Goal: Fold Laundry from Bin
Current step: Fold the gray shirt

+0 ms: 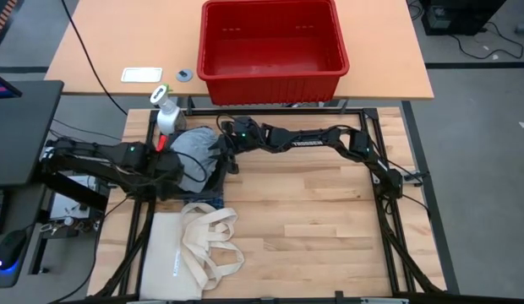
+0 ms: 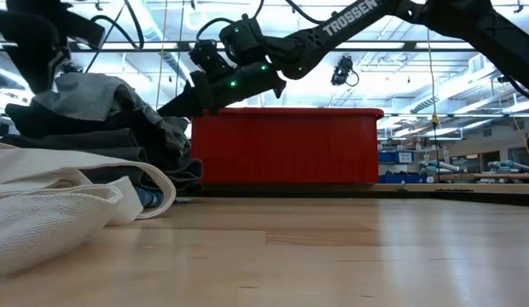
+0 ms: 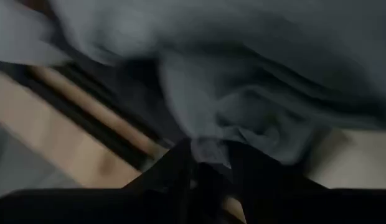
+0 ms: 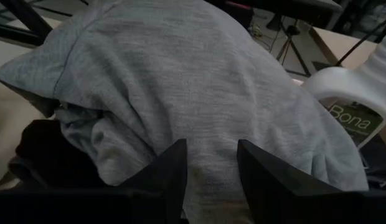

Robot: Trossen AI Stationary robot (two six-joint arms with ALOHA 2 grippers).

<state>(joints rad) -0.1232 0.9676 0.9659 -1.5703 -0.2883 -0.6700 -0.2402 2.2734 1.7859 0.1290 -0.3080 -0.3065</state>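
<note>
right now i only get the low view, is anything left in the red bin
observer: No. Seen from above, the bin is empty.
operator: which claw has the grey piece
observer: The right one. The left claw is part open by the grey garment, and the right claw is closed on it.
operator: anything close i could knock
observer: Yes, a white spray bottle stands right beside the grey garment.

Red bin (image 1: pixel 273 44) on the far bench (image 1: pixel 118 34), grey laundry (image 1: pixel 197 150) heaped on the near wooden bench (image 1: pixel 321 228), left pincer (image 1: pixel 179 169) and right pincer (image 1: pixel 226 137) at opposite sides of the heap, spray bottle (image 1: pixel 165 108) just beyond it, cream tote bag (image 1: pixel 190 249) nearer the front edge
</note>
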